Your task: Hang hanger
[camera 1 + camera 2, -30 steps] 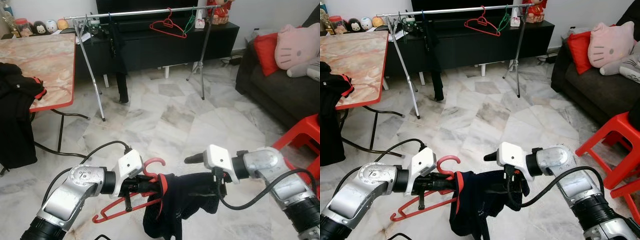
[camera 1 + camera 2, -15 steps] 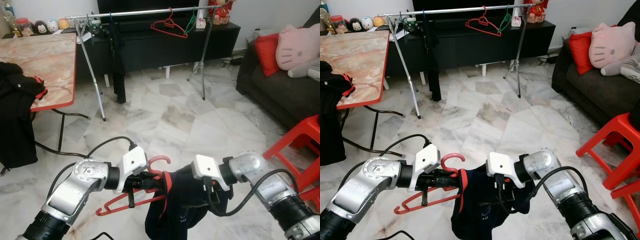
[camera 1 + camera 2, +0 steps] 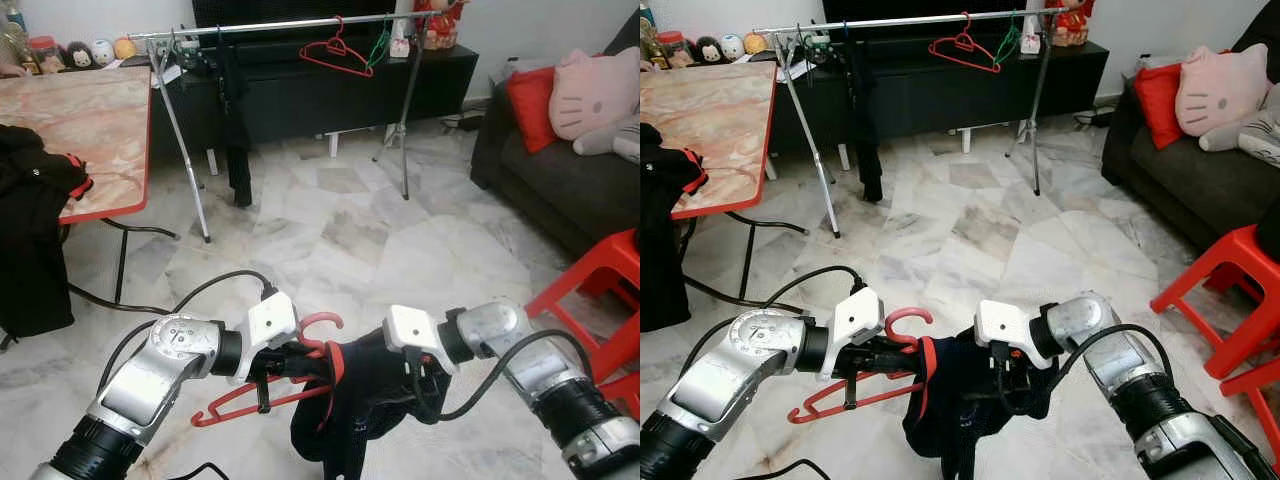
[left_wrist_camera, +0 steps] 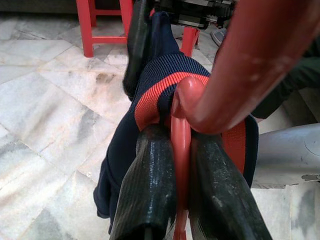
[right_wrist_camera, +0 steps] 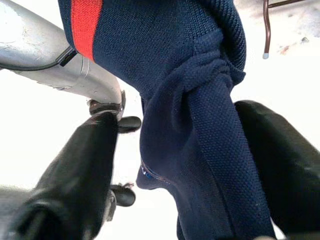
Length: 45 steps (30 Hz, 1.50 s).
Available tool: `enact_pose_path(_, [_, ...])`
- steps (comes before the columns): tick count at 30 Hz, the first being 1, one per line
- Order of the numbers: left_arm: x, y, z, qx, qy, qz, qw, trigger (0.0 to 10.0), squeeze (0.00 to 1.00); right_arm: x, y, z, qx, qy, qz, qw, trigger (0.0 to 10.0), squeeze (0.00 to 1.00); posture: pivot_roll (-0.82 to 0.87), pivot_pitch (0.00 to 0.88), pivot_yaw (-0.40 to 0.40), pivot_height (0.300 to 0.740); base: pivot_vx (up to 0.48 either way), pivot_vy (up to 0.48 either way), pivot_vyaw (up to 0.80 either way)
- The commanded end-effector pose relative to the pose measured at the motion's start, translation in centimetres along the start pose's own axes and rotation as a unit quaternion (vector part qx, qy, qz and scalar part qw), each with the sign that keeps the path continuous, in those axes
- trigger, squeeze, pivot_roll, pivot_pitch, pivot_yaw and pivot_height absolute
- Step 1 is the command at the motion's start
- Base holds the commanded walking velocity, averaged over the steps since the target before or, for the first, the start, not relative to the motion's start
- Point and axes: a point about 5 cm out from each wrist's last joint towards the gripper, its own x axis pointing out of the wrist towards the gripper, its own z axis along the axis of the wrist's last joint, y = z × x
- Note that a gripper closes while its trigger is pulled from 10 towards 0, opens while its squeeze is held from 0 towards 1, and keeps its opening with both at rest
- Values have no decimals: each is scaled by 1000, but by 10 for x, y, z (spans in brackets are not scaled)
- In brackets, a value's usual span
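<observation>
A red plastic hanger (image 3: 245,400) is low in front of me, its hook (image 3: 320,322) pointing up. My left gripper (image 3: 290,365) is shut on the hanger's neck (image 4: 180,145). A dark navy garment (image 3: 360,400) with a red-orange collar band (image 4: 155,95) hangs bunched on the hanger's right side. My right gripper (image 3: 415,385) is pushed into this cloth, open, its fingers (image 5: 75,165) spread with a fold of the garment (image 5: 200,145) between them. Across the room stands the clothes rail (image 3: 280,24).
On the rail hang a red hanger (image 3: 335,55), a green hanger (image 3: 380,45) and a black garment (image 3: 235,110). At left is a red-edged marble table (image 3: 90,130) with black clothing (image 3: 35,230). A dark sofa (image 3: 560,170) and a red stool (image 3: 600,290) are at right.
My right gripper has moved left, closer to the left gripper, and the garment has bunched up between them. The left gripper still holds the hanger.
</observation>
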Motion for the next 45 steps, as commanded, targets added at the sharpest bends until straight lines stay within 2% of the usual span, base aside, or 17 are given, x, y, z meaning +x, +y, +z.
enact_pose_path(1, [2,1,12,29,-13,-16,999,10000,0,-2,-4,6,-14,-6,-7,1000,0,0,25,0,-55,740,0,0,0])
enact_pose_path(45, [1,2,13,52,-4,-31,998,10000,0,3,0,7,-10,-17,16,1000,0,0,30,0,-47,740,0,0,0])
